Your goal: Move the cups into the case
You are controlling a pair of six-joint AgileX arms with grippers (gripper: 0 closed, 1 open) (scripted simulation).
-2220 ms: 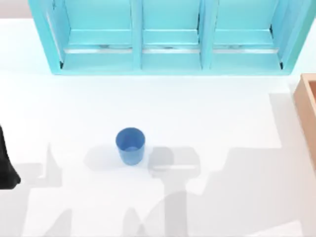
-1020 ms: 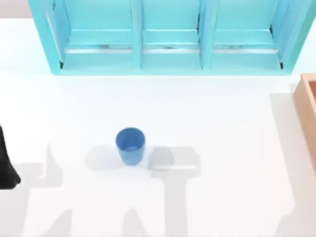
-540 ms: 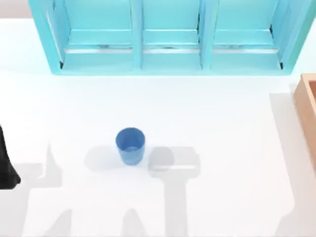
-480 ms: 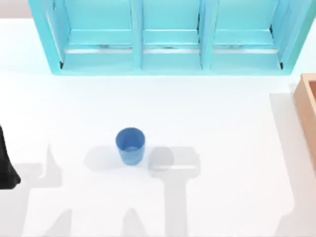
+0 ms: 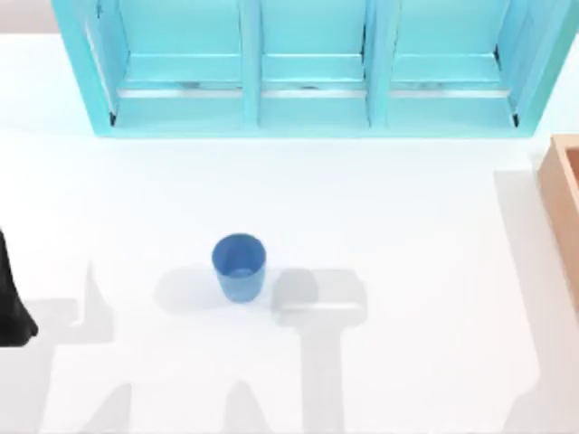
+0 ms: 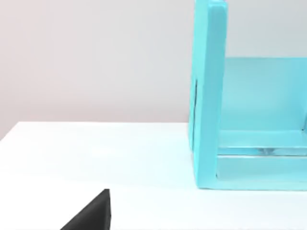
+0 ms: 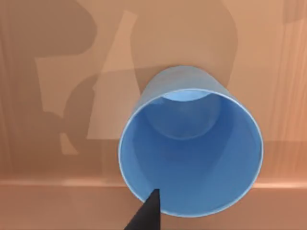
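Observation:
One small blue cup [image 5: 240, 267] stands upright on the white table, left of the middle, with no gripper near it. A second blue cup [image 7: 191, 148] shows from above in the right wrist view, over the wooden floor of the brown case [image 7: 57, 43]. My right gripper [image 7: 146, 215] is at this cup's near rim. The case's edge [image 5: 565, 203] shows at the table's right side in the top view. My left arm [image 5: 9, 307] is parked at the table's left edge, and a dark part of its gripper [image 6: 91, 215] shows in the left wrist view.
A large teal cabinet [image 5: 308, 68] with three open compartments runs along the back of the table; its side wall [image 6: 208, 96] shows in the left wrist view. Arm shadows lie on the white table [image 5: 407, 208] in front.
The arm shadows on the right half of the table shifted and narrowed early on, then held still. The cup on the table and the left arm have not moved.

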